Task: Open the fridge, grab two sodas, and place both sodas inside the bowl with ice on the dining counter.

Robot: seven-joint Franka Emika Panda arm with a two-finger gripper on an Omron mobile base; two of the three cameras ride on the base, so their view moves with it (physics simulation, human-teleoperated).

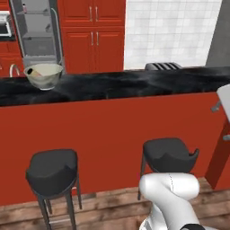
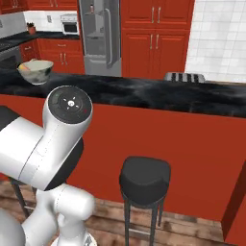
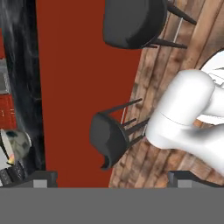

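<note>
In the left base view the fridge [image 1: 38,31] stands at the far upper left with its door open, grey shelves showing inside. Just in front of it, at the left end of the desk [image 1: 134,83], sits the bowl [image 1: 44,75], with a small slim soda [image 1: 32,71] lying tilted against its left inner wall. To the right, a dark slatted rack [image 1: 162,66] sits behind the desk's far edge before a white tiled wall [image 1: 170,31]. Below the red front panel stand two stools [image 1: 53,173], one left and one at the right.

The right base view shows more of the kitchen to the left: a back counter with a white oven [image 2: 70,25] and red drawers, then the fridge [image 2: 100,33] with its long bar handle, then red cabinets [image 2: 156,38]. Here the bowl [image 2: 35,71] sits at the far left of the desk [image 2: 158,96], and what lies in it is too small to make out. One stool [image 2: 144,180] shows fully, at centre.

The hand view is rolled sideways: the desk [image 3: 24,65] runs down the left edge, with the bowl [image 3: 15,144] at lower left and a soda leaning in it. Two stools [image 3: 109,140] lie across the wooden floor [image 3: 175,57]. The claw [image 3: 109,180] has its dark tips far apart at the bottom corners, holding nothing.
</note>
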